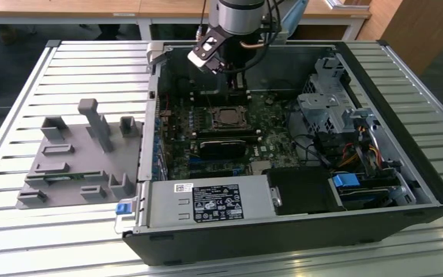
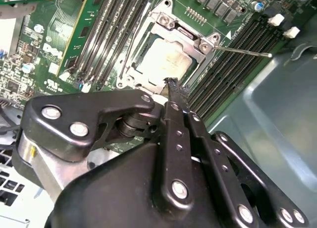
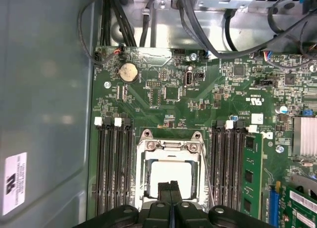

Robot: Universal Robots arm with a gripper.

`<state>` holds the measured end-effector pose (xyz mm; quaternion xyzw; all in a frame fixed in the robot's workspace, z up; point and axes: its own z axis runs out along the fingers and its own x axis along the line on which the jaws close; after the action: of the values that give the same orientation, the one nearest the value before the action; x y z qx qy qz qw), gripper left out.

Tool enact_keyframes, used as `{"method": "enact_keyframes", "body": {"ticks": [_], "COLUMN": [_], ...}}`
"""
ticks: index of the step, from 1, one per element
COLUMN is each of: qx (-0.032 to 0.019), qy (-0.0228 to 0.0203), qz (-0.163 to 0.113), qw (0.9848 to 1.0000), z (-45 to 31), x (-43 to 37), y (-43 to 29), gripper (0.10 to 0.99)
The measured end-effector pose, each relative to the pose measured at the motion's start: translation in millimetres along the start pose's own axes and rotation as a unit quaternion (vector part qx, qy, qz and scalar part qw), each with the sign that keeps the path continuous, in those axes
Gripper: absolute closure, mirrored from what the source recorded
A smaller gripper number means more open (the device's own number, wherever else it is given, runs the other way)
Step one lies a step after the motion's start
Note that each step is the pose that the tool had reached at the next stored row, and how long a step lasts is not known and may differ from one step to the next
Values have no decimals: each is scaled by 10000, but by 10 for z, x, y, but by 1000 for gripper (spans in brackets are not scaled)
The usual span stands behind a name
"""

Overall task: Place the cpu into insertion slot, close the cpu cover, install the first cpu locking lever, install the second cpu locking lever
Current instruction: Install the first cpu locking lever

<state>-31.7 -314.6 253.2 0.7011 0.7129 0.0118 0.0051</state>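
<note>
The cpu lies flat in the insertion slot on the green board, its silvery top showing through a square window. The cpu cover lies down flat around it as a silvery frame. A thin wire locking lever sticks out sideways from the socket's corner, and in the first wrist view a lever runs along one side of the frame. My gripper hangs just above the chip's near edge with its two black fingers pressed together and nothing between them. It is also seen over the socket in the second wrist view and the exterior view.
Long black memory slots flank the socket, with one green module fitted. Black cables cross above the board. The case wall and a drive cage hem in the board. A grey fixture tray sits outside at the exterior view's left.
</note>
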Motion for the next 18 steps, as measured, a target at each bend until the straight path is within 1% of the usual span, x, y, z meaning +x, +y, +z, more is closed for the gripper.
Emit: {"method": "enact_keyframes", "body": {"ticks": [5,8,10,13,14,15,16,18], "qx": [0,0,0,3,4,6,7,10], "qy": [0,-1,1,7,9,13,15,24], "qz": [0,-12,-113,-380,-470,-649,-747,-1102], "qw": [10000,10000,9999,9993,9989,9979,9972,9939], "z": [-73,-89,-89,-90,-90,-90,-90,-90], "x": [1,1,1,1,1,1,1,1], "y": [2,3,2,2,2,2,2,2], "gripper": [980,980,980,980,980,980,980,980]}}
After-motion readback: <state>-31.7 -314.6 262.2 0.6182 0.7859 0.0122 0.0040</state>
